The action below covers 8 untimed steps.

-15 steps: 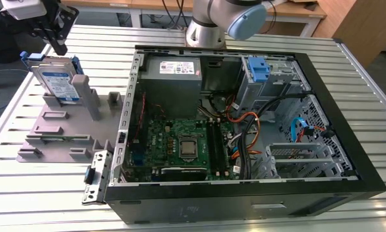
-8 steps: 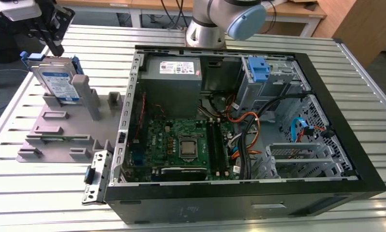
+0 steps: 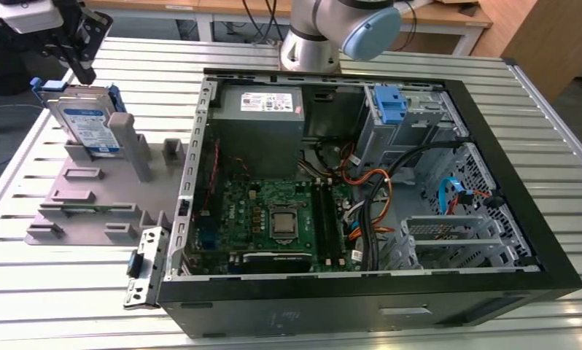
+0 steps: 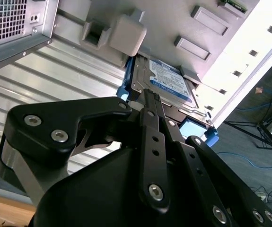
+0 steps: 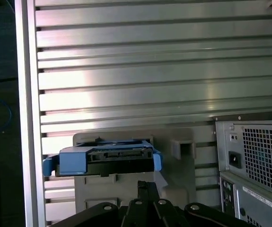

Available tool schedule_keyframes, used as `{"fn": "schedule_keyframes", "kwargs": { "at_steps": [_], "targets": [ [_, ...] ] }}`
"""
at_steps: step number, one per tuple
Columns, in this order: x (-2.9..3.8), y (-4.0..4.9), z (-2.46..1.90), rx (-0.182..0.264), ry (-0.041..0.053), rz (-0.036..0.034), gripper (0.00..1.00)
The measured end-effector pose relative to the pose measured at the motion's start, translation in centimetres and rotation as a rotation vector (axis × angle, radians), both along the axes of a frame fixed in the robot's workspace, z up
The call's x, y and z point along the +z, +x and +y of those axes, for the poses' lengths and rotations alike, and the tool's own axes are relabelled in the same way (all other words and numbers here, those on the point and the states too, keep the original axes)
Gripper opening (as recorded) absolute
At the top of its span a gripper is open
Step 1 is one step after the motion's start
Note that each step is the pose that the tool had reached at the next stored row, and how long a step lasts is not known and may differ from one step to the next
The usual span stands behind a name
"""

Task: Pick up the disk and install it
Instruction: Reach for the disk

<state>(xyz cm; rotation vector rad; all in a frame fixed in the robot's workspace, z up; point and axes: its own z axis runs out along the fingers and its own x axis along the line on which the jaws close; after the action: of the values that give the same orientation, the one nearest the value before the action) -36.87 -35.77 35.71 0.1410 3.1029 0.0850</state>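
- Reading the black two-finger pincer (image 3: 84, 71) as fully closed: tips pressed together, nothing between them, same in both wrist views.
- Hangs just above the flat silver-grey metal disk with blue-and-white label and blue plastic carrier frame (image 3: 89, 124); close to its upper edge but apart, no contact.
- Stands on edge directly under the pincer, leaning in a slot of the grey plastic fixture tray (image 3: 87, 198). Not lifted, not installed.
- Sits well off to one side of the pincer, toward the exterior view's right: open black computer case (image 3: 369, 310).
- Handling, as a judgement: rigid, dense for its size, smooth metal faces probably slippery, sensitive to knocks and drops.
- Best hold, as a judgement: across the thin dimension near the edge closest to the pincer, pads on the two flat faces or the blue frame rails.
- Worth keeping off the dark connector strip (image 5: 119, 154) along that same edge, seen in the first wrist view.
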Motion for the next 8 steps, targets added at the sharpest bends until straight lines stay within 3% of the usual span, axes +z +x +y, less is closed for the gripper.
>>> {"fn": "schedule_keyframes", "kwargs": {
  "at_steps": [8],
  "targets": [
    [-0.07, -0.14, 0.00, 0.000, 0.0022, 0.0017, 0.11]
  ]
}}
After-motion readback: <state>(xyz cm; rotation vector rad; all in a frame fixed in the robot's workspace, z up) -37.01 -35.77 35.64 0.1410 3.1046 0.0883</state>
